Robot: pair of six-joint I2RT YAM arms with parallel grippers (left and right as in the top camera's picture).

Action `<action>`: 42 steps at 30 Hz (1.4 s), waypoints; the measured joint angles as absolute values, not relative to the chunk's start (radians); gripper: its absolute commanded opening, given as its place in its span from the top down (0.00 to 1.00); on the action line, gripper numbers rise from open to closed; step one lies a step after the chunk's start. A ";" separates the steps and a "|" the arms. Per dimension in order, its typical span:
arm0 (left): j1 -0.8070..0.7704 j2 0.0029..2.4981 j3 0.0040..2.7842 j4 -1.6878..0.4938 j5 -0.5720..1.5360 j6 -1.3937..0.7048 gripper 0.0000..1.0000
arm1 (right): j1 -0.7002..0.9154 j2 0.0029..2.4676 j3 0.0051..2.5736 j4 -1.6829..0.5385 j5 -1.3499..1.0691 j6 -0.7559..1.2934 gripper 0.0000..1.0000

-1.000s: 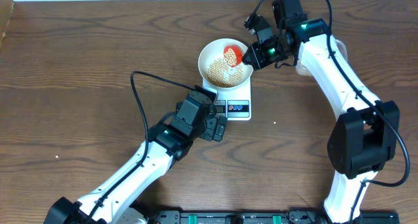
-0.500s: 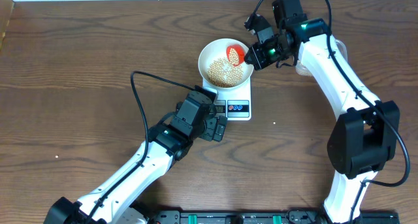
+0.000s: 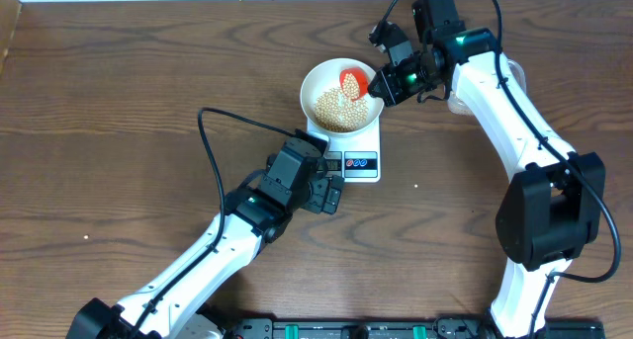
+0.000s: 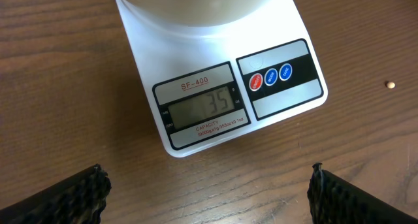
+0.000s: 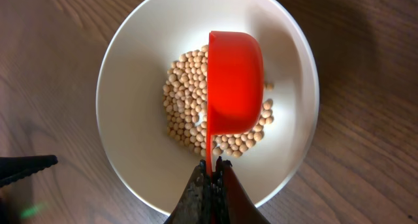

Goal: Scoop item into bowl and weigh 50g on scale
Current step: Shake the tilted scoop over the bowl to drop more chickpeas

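Note:
The white bowl (image 3: 308, 90) stands on the white scale (image 3: 369, 137) and holds a layer of pale-tan beans (image 3: 334, 108). My right gripper (image 3: 382, 84) is shut on the handle of a red scoop (image 3: 353, 80), held tipped over the bowl's far right side. In the right wrist view the scoop (image 5: 232, 80) hangs above the beans (image 5: 185, 96) inside the bowl (image 5: 112, 70), with the gripper (image 5: 212, 164) pinching its thin handle. My left gripper (image 4: 209, 192) stands open above bare table in front of the scale (image 4: 196, 57), whose display (image 4: 206, 106) reads 35.
One stray bean (image 4: 390, 85) lies on the wood right of the scale. A clear tub (image 3: 456, 104) shows partly under my right arm. The left arm stretches from the near left corner, and its cable (image 3: 205, 146) loops over the table.
The red scoop has stayed over the bowl since a second ago. Both arms hold still.

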State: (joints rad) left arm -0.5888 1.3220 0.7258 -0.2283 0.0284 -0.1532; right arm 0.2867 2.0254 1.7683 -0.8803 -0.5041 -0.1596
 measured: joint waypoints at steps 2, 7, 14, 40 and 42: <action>-0.589 1.322 0.726 -0.228 0.028 -0.153 0.01 | 0.287 2.025 1.768 -0.880 -0.505 -0.164 0.99; -0.589 1.322 0.726 -0.228 0.028 -0.153 0.01 | 0.288 2.025 1.768 -0.879 -0.500 -0.196 0.99; -0.589 1.322 0.726 -0.228 0.028 -0.153 0.01 | 0.305 2.025 1.768 -0.851 -0.478 -0.236 0.99; -0.589 1.322 0.726 -0.228 0.028 -0.153 0.01 | 0.308 2.025 1.768 -0.806 -0.541 -0.333 0.99; -0.589 1.322 0.726 -0.228 0.028 -0.153 0.01 | 0.301 2.025 1.768 -0.807 -0.564 -0.333 0.99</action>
